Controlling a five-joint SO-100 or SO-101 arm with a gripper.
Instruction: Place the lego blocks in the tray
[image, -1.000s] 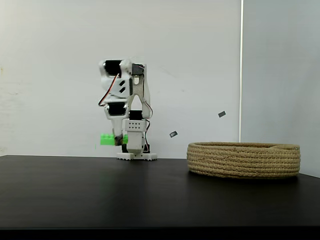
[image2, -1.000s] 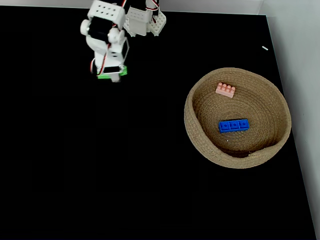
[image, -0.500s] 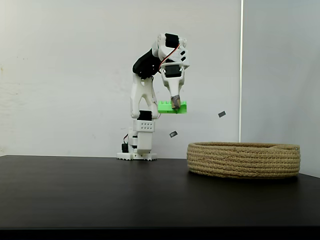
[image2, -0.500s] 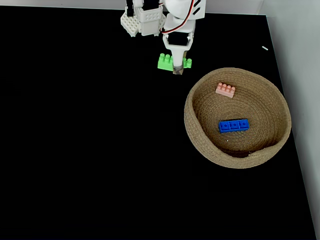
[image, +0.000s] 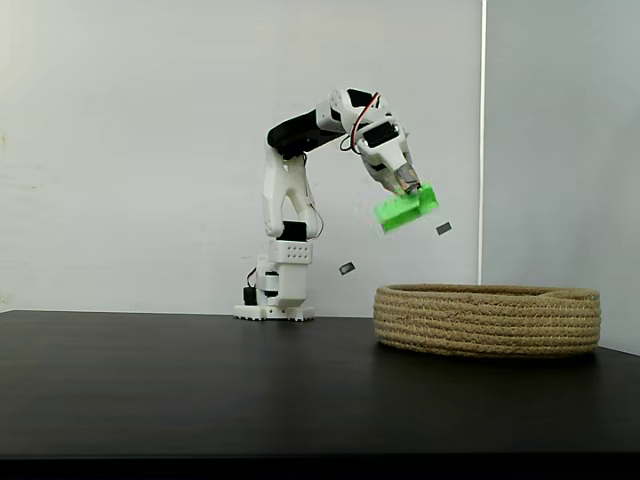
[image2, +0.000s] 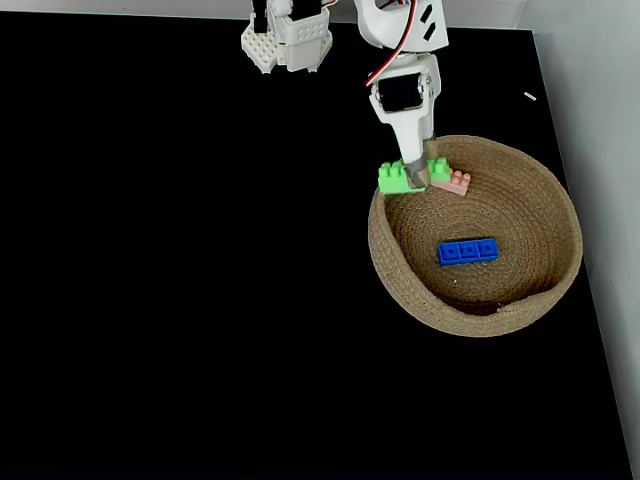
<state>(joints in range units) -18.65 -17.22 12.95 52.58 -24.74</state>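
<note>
Green lego block (image2: 402, 175) is being let go by the hand (image2: 414, 183), raised above the basket (image2: 400, 280) rim; we note a black desk (image2: 180, 300) and white wall (image: 120, 150) behind.

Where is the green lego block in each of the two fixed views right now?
Side-on fixed view: green block right of centre, tilted, being let go in the air by the tool, above the basket's left end.
Top-down fixed view: green block upper right of centre, over the basket's upper-left rim.
Shared landmark: the rope basket.
</note>
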